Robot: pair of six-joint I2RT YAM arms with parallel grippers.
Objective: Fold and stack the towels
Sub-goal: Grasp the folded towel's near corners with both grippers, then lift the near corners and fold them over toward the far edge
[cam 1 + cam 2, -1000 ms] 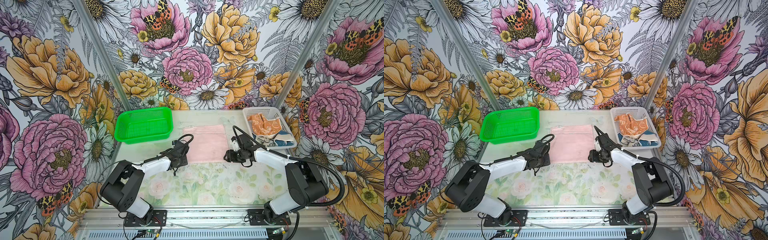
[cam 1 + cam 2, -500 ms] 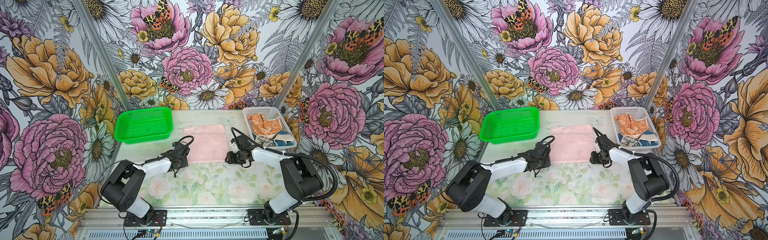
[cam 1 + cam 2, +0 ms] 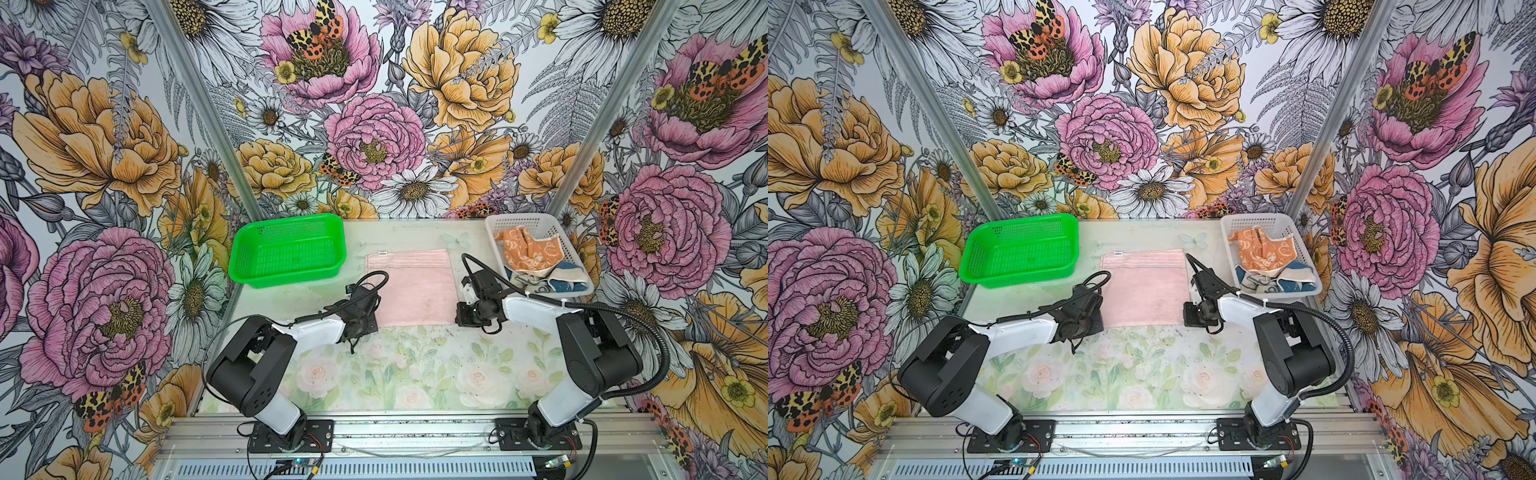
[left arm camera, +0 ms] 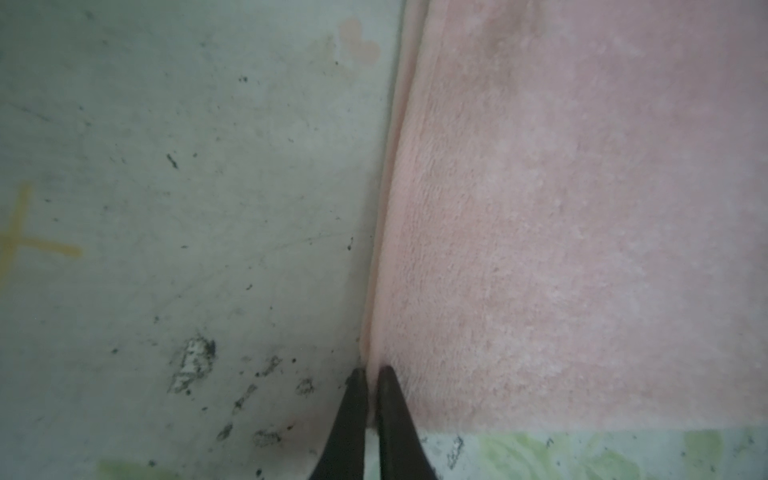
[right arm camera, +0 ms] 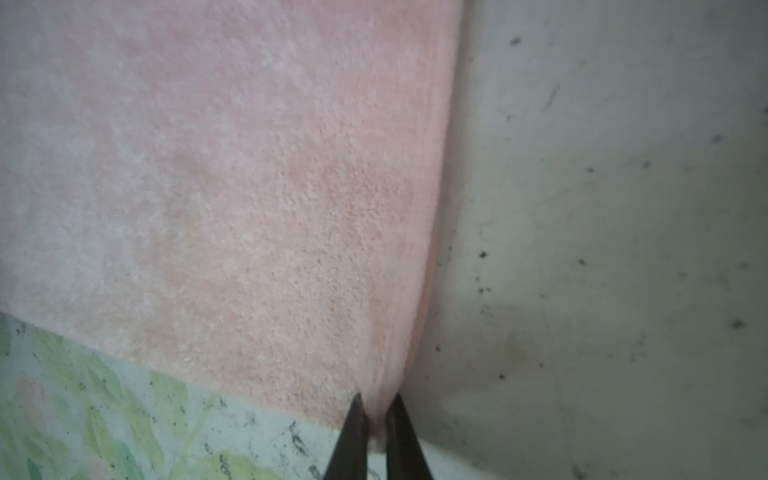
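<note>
A pale pink towel (image 3: 411,286) (image 3: 1144,286) lies flat in the middle of the table. My left gripper (image 3: 373,326) (image 4: 372,372) is down at its near left corner, and in the left wrist view its jaws are shut with the towel's edge (image 4: 540,208) pinched between them. My right gripper (image 3: 460,320) (image 5: 376,401) is at the near right corner, shut on a pinch of pink cloth (image 5: 249,187). The orange towel (image 3: 525,249) and the blue towel (image 3: 567,280) lie crumpled in the white basket (image 3: 536,220) at the back right.
A green basket (image 3: 286,249) stands at the back left, close to the pink towel's far left corner. The table (image 3: 415,374) has a floral mat in front of the towel. Flowered walls close in on three sides.
Both grippers have closed on the pink towel's near corners. The arms have barely moved, and the towel still lies flat.
</note>
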